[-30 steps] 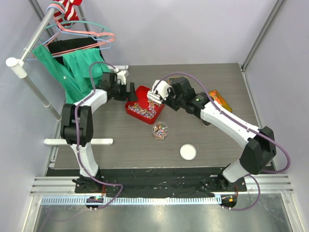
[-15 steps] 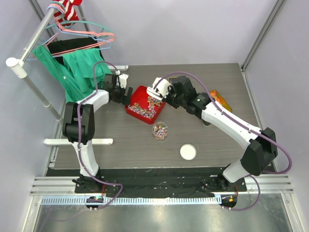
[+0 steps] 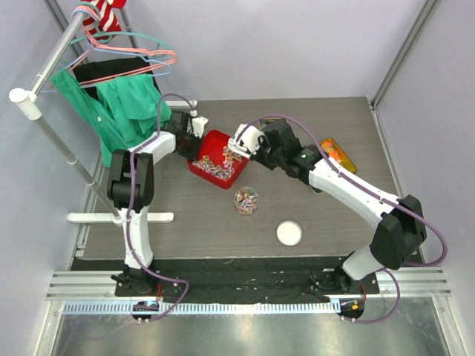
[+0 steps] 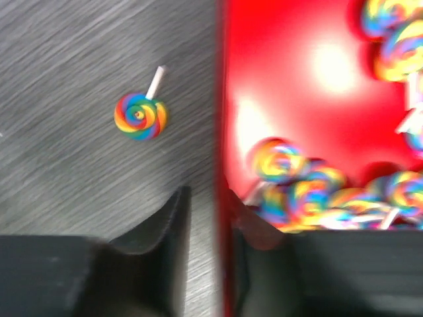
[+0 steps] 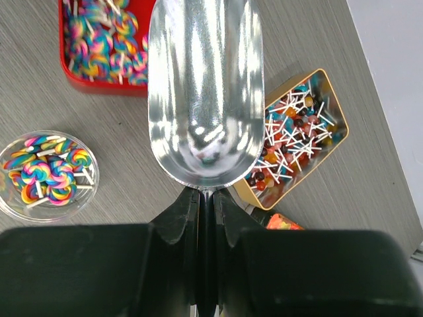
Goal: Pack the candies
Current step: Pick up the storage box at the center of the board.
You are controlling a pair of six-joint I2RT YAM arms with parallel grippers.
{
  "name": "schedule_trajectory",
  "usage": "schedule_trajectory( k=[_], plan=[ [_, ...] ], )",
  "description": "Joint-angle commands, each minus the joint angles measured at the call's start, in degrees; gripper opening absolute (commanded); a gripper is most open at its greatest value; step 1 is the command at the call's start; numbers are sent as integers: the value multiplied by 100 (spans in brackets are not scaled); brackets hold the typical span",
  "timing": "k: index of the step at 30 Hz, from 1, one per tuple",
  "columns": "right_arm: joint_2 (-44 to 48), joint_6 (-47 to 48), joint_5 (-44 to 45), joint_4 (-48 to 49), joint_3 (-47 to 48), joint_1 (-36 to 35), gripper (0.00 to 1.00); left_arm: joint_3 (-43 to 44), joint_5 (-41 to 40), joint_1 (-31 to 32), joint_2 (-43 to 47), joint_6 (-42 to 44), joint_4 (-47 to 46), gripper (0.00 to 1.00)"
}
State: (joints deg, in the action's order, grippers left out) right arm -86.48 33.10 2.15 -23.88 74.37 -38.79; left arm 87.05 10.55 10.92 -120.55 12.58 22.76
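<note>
Candies (image 3: pixel 219 163) in red tray (image 4: pixel 297 99), clear bowl (image 5: pixel 49 212); right fingers (image 5: pixel 175 224) grip scoop (image 5: pixel 205 86).

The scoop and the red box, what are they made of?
The scoop looks like polished metal. It is silvery and mirror-bright, with streaky reflections along its bowl. The red box has a smooth, glossy surface with white glare spots. That could be plastic or painted metal, and the look alone doesn't show which.

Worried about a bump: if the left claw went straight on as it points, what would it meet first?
Probably the side wall of the red tray: the left claw straddles it, one finger over the table, the other inside by the lollipops. Depth is unclear; the table may come first.
</note>
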Motion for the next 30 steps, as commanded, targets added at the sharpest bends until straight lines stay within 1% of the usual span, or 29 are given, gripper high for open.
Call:
schedule_trajectory(
  k=[1,2,3,5,9,12,13,14,16,17,20,21,23,24,27,28,30],
  plan=[
    [245,170,215,366,16,-6,1,383,114,-37,-188,192,588,18],
    [237,188,250,375,16,-6,1,418,106,-20,-214,218,650,12],
    [228,257,285,375,51,2,1,479,97,-28,-223,245,720,0],
    [167,337,478,384,86,11,1,498,27,-28,-206,289,738,0],
    [-9,644,988,270,305,11,1,428,-149,-28,145,394,572,0],
    [-97,908,1357,112,438,11,1,112,-421,-19,479,412,11,0],
    [-106,996,1428,85,447,20,1,-11,-491,7,776,447,-174,0],
    [-106,1144,1594,68,464,20,1,-325,-588,16,927,456,-663,0],
    [-159,1295,1718,15,535,11,1,-670,-799,59,1409,543,-1201,0],
    [-168,1461,1797,-72,578,3,1,-1002,-861,112,1577,579,-1700,0],
    [-264,1725,1964,-178,719,-41,1,-1591,-1229,261,2068,719,-2476,0],
    [-299,1874,2043,-213,798,-68,1,-1733,-1326,305,2140,781,-2931,0],
    [-396,2050,2140,-231,860,-120,1,-2136,-1616,411,2368,991,-3390,0],
    [-431,2269,2358,-240,869,-234,1,-2261,-1669,498,2422,1053,-3723,0],
    [-563,2656,2728,-196,782,-532,1,-2613,-1898,613,2545,1159,-4183,0],
    [-589,2884,3007,-135,746,-621,1,-2666,-1951,657,2554,1150,-4332,0],
    [-651,3122,3220,67,606,-805,1,-2710,-2039,684,2528,1133,-4350,0]
  ],
)
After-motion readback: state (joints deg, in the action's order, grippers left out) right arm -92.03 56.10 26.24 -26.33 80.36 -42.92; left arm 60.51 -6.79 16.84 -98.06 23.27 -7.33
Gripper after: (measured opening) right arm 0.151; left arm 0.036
